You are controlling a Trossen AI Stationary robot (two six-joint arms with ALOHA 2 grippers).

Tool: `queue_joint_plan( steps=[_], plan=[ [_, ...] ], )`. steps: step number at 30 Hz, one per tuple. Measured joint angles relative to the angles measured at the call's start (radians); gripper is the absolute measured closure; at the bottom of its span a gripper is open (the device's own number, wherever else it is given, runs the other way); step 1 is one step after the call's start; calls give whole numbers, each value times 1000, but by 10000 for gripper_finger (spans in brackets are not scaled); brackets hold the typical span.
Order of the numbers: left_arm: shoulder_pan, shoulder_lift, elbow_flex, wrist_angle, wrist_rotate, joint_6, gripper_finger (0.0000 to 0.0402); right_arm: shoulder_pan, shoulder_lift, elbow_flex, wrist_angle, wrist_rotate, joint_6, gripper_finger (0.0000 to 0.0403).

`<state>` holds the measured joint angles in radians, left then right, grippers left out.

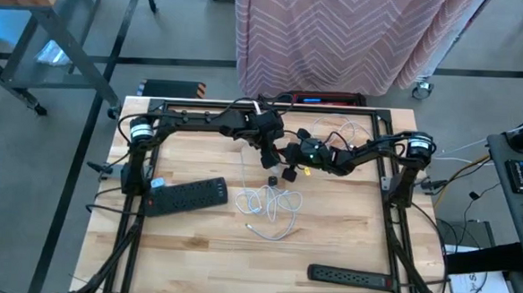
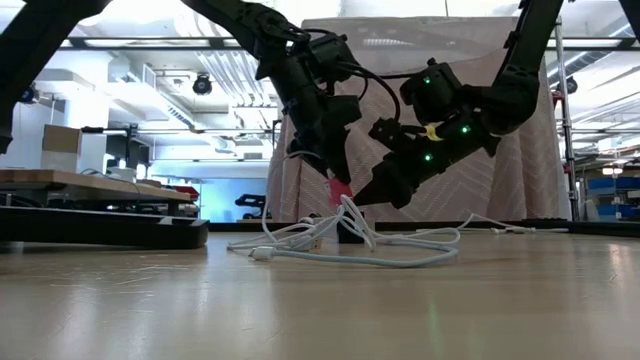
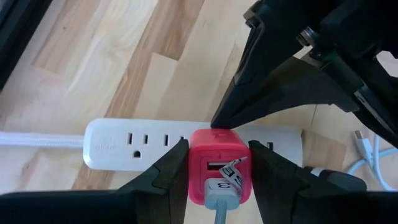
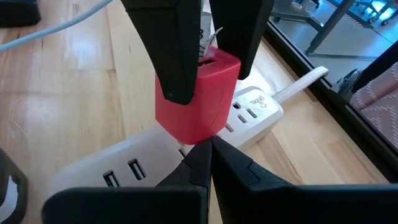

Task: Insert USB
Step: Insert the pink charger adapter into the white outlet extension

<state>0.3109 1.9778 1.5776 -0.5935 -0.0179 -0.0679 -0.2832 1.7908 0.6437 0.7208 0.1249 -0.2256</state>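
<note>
A red charger block (image 3: 214, 158) sits between my left gripper's (image 3: 217, 149) fingers, over a white power strip (image 3: 124, 140) that lies flat on the wood. A grey USB plug (image 3: 221, 193) with a label sticks in the block's port. In the right wrist view the block (image 4: 199, 99) hangs tilted over the strip (image 4: 252, 109). My right gripper (image 4: 205, 146) is shut, with its tips at the block. Both grippers (image 1: 270, 154) (image 1: 290, 157) meet near the table's far middle. Whether the block's prongs are in the strip is hidden. My left gripper pinches the red block by two opposite side faces (image 3: 194, 162), one finger on each, coming from above and pointing down. The block is tilted in the hold, just above the white strip. My right gripper is shut and its joined fingertips (image 3: 217, 121) touch a third side face of the block (image 4: 199, 134), low down. The fingers come slanting down from the table's right side.
A loose coil of white cable (image 1: 272, 201) lies just nearer than the grippers. A black power strip (image 1: 187, 195) lies at the left, another (image 1: 349, 277) near the front right edge. One small black cube stands below the grippers. Bare wood lies front left.
</note>
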Motion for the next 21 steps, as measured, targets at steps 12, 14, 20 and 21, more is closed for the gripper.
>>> queue_joint_plan(
  steps=[12, 14, 20, 21],
  plan=[
    [10, 1, 0, 36, 27, 7, 276, 1, 0, 0, -11, 6, -1, 403],
    [11, 2, -1, 44, 24, 14, 276, 2, 0, -1, -10, 46, -13, 403],
    [13, 5, -3, 44, 25, 25, 276, 3, -40, -6, -39, 122, -63, 403],
    [14, 5, -4, 43, 26, 25, 276, 3, -47, -6, -43, 112, -63, 403]
  ],
)
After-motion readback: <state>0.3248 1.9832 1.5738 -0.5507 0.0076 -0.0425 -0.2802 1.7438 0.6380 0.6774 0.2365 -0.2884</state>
